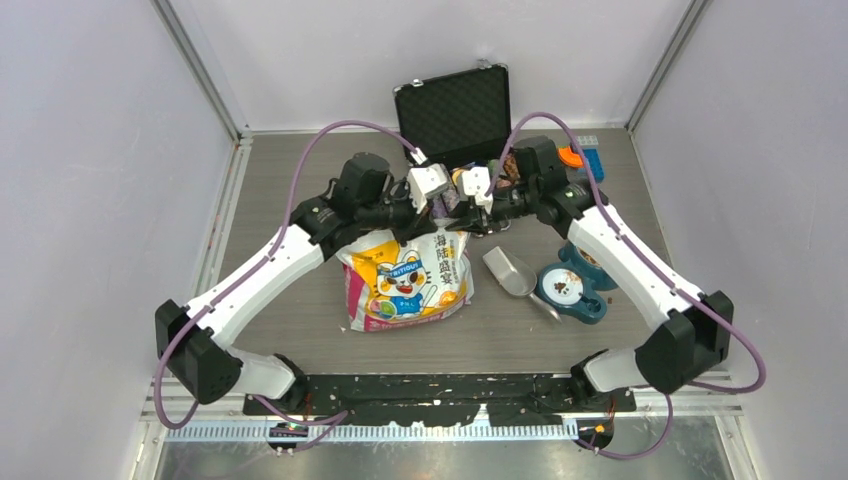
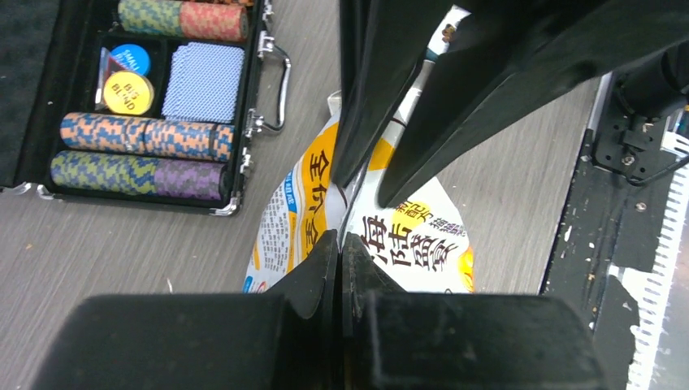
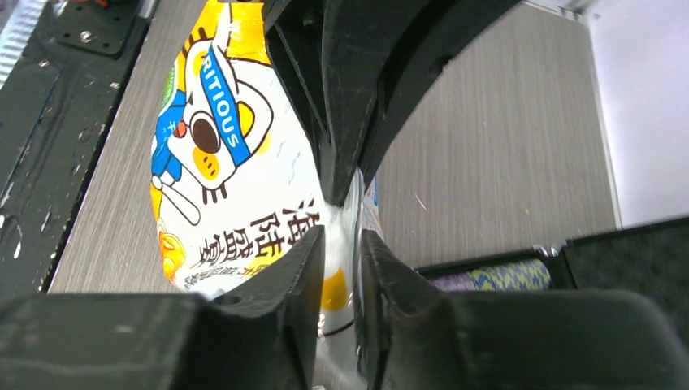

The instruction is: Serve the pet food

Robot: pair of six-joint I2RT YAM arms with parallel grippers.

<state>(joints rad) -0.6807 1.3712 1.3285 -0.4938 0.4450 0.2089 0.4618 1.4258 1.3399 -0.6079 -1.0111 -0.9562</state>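
The pet food bag (image 1: pixel 410 280), white and yellow with a cartoon cat, stands in the middle of the table. Both grippers meet at its top edge. My left gripper (image 2: pixel 340 237) is shut, and the bag's (image 2: pixel 414 236) top seam runs straight into its tips. My right gripper (image 3: pixel 341 231) has its jaws a narrow way apart, with the bag's (image 3: pixel 219 162) thin film between them. A few brown pieces of pet food (image 1: pixel 566 288) lie in the blue bowl (image 1: pixel 590 303) at the right. Any food inside the bag is hidden.
A grey metal scoop (image 1: pixel 508 270) lies between the bag and the bowl. An open black case (image 1: pixel 452 110) with striped poker chips (image 2: pixel 138 134) and cards stands right behind the grippers. An orange and blue object (image 1: pixel 580 157) sits at the back right.
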